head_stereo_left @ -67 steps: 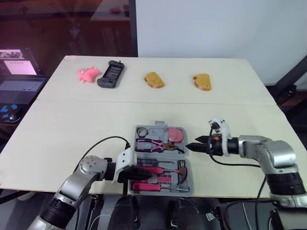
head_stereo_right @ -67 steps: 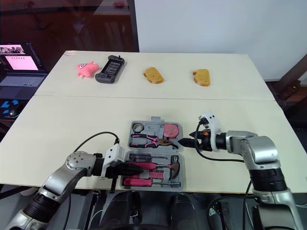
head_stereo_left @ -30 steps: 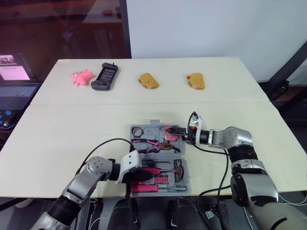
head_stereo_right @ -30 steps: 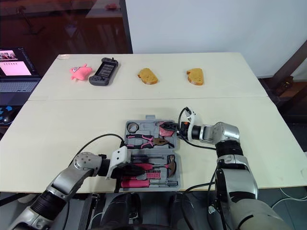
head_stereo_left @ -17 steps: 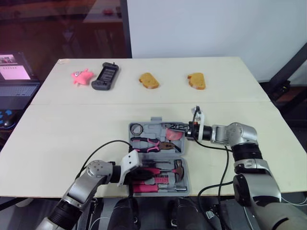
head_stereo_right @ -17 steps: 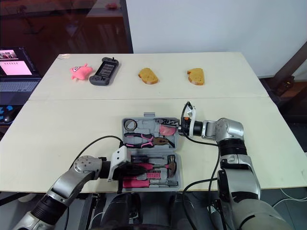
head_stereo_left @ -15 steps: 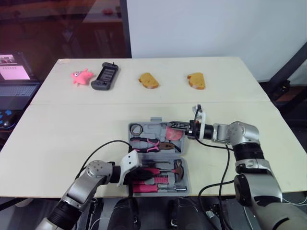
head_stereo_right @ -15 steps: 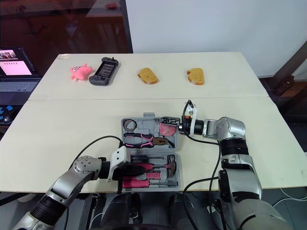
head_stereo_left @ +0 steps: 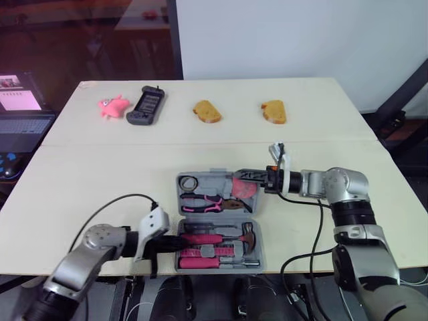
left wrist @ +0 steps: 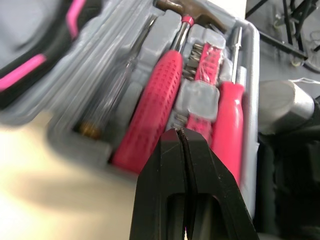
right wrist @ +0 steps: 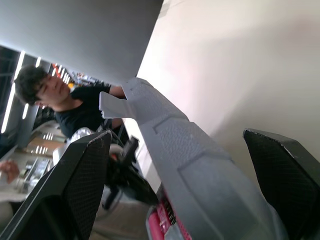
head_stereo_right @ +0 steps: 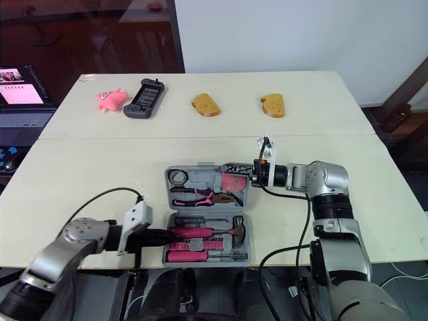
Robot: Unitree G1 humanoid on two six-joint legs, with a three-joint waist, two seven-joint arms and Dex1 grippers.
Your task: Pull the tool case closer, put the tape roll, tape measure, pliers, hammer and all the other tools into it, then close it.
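Note:
The grey tool case [head_stereo_left: 212, 175] lies open at the table's front centre. Its far half holds the tape roll [head_stereo_left: 189, 182], the pliers [head_stereo_left: 207, 202] and the pink tape measure [head_stereo_left: 244, 188]. The hammer [head_stereo_left: 227, 238] and pink-handled screwdrivers [left wrist: 227, 125] lie in the near half. My left gripper [head_stereo_left: 170, 242] is shut and empty at the near half's left edge, pointing at the hammer handle [left wrist: 155, 110]. My right gripper [head_stereo_left: 251, 175] is open, its fingers [right wrist: 85, 175] astride the case's far rim near the right corner [right wrist: 175, 145].
Along the far side lie a pink toy [head_stereo_left: 112, 105], a black handheld device [head_stereo_left: 147, 105] and two bread slices [head_stereo_left: 207, 111] [head_stereo_left: 274, 112]. A laptop [head_stereo_left: 23, 114] stands off the table's left. A person [right wrist: 75, 105] shows in the background of the right wrist view.
My left gripper has drawn back leftward out of the case's near half to its left edge. The right gripper has moved to the case's far rim, and the case has slid slightly left.

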